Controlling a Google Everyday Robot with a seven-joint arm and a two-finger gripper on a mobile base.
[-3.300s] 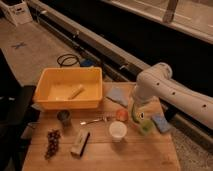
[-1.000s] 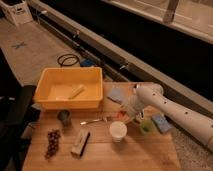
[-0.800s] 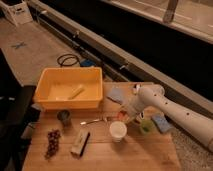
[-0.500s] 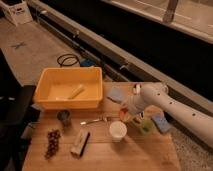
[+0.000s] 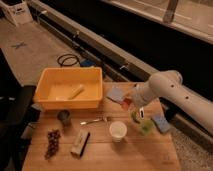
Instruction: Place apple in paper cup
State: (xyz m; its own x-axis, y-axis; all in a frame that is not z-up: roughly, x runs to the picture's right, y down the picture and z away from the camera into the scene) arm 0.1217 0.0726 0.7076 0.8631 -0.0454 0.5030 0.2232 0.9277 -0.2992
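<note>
The apple (image 5: 127, 103) is a small orange-red fruit held in my gripper (image 5: 130, 103), at the end of the white arm that reaches in from the right. It hangs above the table, up and a little right of the paper cup. The paper cup (image 5: 118, 130) is short and white, and it stands upright and empty near the table's front middle. The gripper is shut on the apple and partly hides it.
A yellow bin (image 5: 56, 100) with a pale object inside stands at the back left. A dark metal cup (image 5: 63, 116), grapes (image 5: 52, 143), a snack bar (image 5: 80, 143) and a fork (image 5: 95, 120) lie left of the cup. Green items (image 5: 142, 123) and blue sponges (image 5: 161, 123) lie right.
The gripper came down on the apple where it lay on the table, closed on it, and has lifted it up and slightly to the right.
</note>
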